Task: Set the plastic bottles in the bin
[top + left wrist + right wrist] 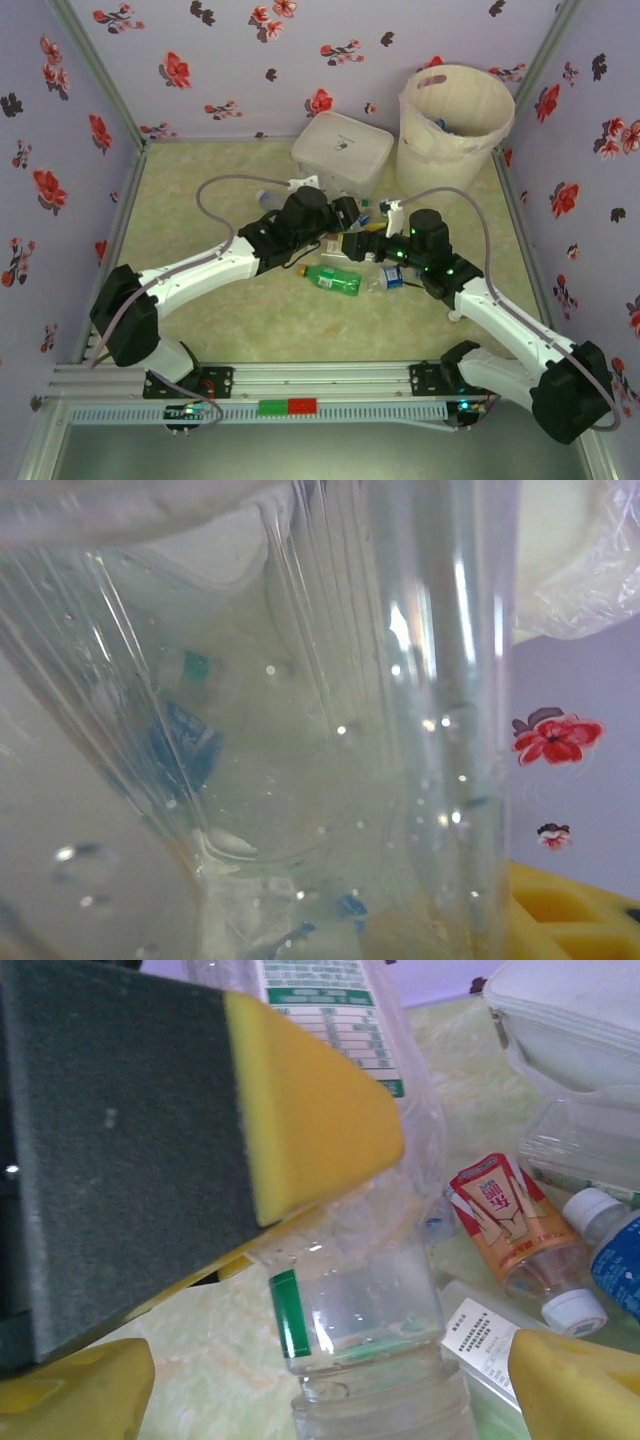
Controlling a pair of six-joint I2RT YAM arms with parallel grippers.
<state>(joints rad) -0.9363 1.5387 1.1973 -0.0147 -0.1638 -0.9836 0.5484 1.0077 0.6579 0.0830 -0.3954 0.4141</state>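
You're barely started: bottles (335, 280) litter the desk (250, 335), little in the bin (455, 145), left pincer (352, 215) clamps a clear bottle (360, 1300), right pincer (330, 1385) apart.

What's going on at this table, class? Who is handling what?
Two robot arms meet mid-table beside the white case. The left gripper looks shut on a clear bottle, one pad pressed into its crumpled side. The right gripper is open, with its fingers on either side of that same bottle. A green bottle and others lie on the table, and the bin stands at the far right.
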